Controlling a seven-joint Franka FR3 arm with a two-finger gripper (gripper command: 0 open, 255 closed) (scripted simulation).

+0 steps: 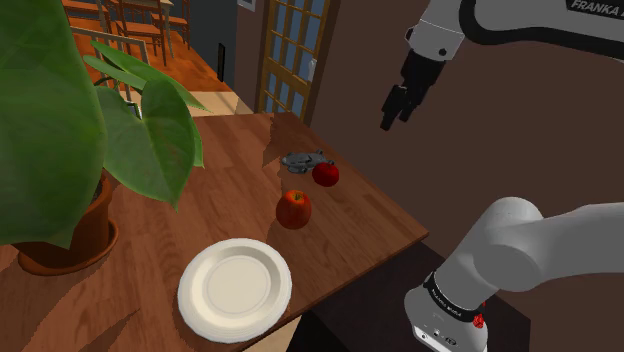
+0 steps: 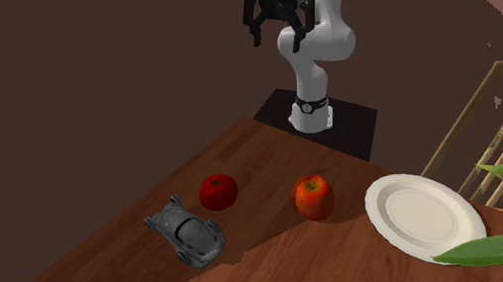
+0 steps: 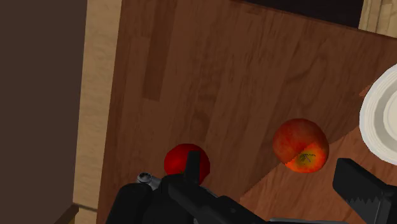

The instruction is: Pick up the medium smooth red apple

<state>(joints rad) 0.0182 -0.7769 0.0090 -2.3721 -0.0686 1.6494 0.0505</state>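
Apple (image 1: 325, 173), the smooth red-orange one, sits on the wooden table (image 1: 240, 190) not far from a grey toy car (image 1: 302, 158), with a smaller deep-red tomato (image 1: 293, 208) nearby. Gripper (image 1: 397, 114) hangs high above, fingers spread and empty. I'd guess that's to line up before dropping down.

I see a wooden table (image 1: 230, 170) with warm reddish boards and a paler edge, set against a plain dark brown wall (image 1: 360, 60). In the shoulder view a door (image 1: 288, 55) with small glass panes stands at the table's far end — bluish light shows through it. Left of the door I see an orange wooden floor (image 1: 195, 65) with wooden chairs (image 1: 140, 25). In the second exterior view a slatted wooden frame (image 2: 497, 123) rises past the table's right side.
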